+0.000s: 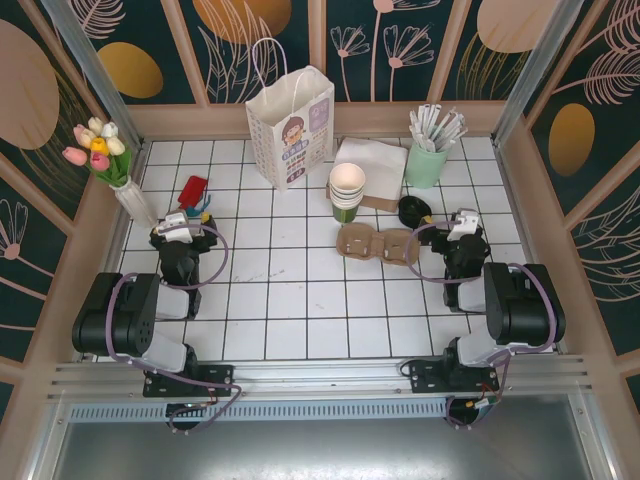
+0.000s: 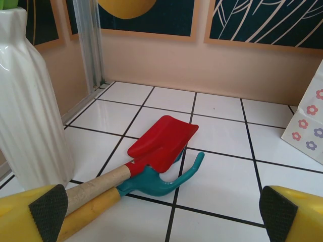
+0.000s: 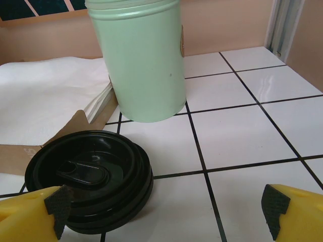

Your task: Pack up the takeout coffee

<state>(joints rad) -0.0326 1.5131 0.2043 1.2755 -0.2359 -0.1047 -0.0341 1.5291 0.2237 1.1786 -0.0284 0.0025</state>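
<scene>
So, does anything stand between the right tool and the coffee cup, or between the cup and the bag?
The black lid lies between the open right tool and the coffee cup, just ahead of the tool. From cup to white bag, nothing visible stands.

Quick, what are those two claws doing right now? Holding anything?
Left gripper: open, holding nothing, pointed at a red shovel.
Right gripper: open, holding nothing, pointed at a black lid.

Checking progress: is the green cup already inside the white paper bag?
No, the green cup stands on the tiled table, outside the white paper bag.
</scene>
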